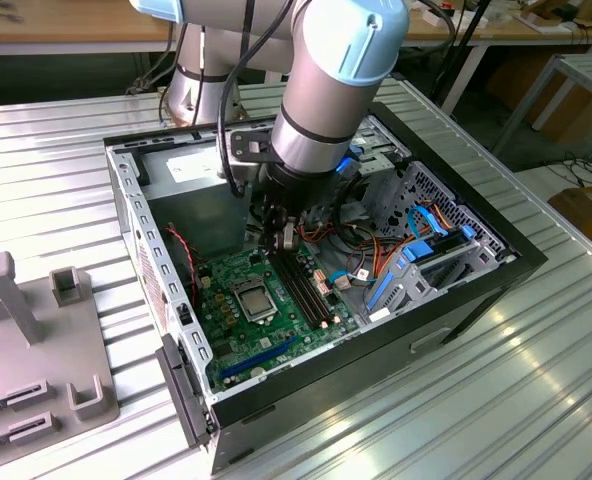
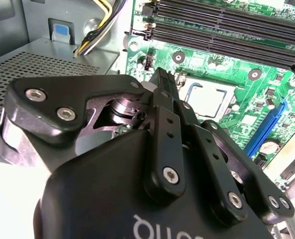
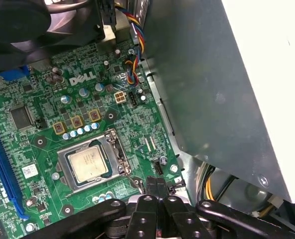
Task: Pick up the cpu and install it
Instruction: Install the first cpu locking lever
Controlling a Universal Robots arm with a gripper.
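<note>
While the arm hangs over the open computer case (image 1: 456,300), the cpu (image 3: 89,164) already sits in its socket (image 3: 63,169) on the green motherboard (image 3: 43,119). It is one square chip with a pale silver-grey top, flat and level, with small dark print on it that I do not read. A metal frame goes around it on all sides. In the second wrist view the cpu (image 2: 210,99) shows as a light square behind the fingers. In the exterior view it (image 1: 253,298) lies near the middle of the motherboard (image 1: 276,340), between the case wall on the exterior view's left and the memory slots (image 1: 306,290).

The gripper (image 3: 159,185) is above the board, just beside the socket, toward the grey power supply box (image 3: 227,84). Its two fingers (image 3: 151,186) are pressed together with no gap, and nothing is between them. In the second wrist view the gripper (image 2: 163,79) looks the same, with the jaws closed and empty.

I count one cpu, one socket, one arm and one gripper. Four long dark memory slots run side by side. One long blue slot (image 3: 3,164) lies along the board edge. Three small gold-rimmed square parts (image 3: 76,122) stand in a row near the socket. One grey holder plate (image 1: 36,350) lies on the metal table (image 1: 476,400), outside the case, at the exterior view's left.
</note>
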